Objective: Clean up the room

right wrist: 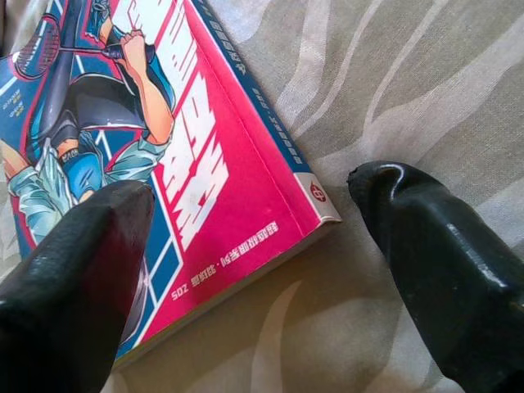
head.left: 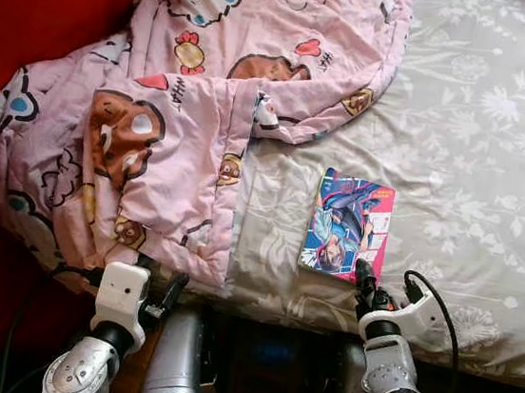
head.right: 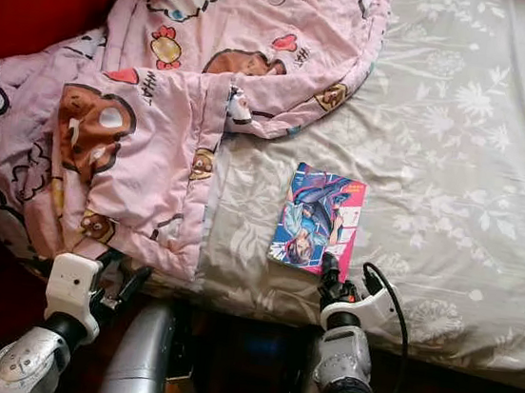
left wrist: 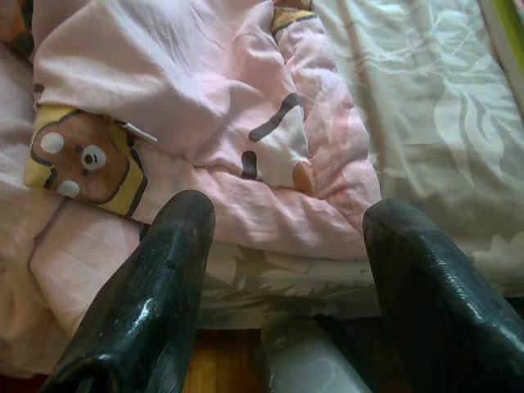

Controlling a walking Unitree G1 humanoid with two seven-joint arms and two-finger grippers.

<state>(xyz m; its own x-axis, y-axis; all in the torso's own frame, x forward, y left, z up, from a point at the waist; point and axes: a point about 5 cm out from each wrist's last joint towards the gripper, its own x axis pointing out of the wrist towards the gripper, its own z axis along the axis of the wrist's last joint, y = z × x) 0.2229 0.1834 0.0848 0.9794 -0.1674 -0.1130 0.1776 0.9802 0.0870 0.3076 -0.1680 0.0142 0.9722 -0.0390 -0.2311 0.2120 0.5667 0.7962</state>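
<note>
My right claw (right wrist: 254,237) hangs spread at the bed's near edge, its fingers straddling the near corner of a manga book (head.left: 347,226) lying flat on the grey floral sheet (head.left: 478,156). My left claw (left wrist: 282,270), also spread, faces the crumpled pink cartoon quilt (head.left: 188,101) heaped far left.

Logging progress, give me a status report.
Right tool open at the comic book, corner between fingers. Left tool open by the pink blanket. Nothing blocking.
</note>
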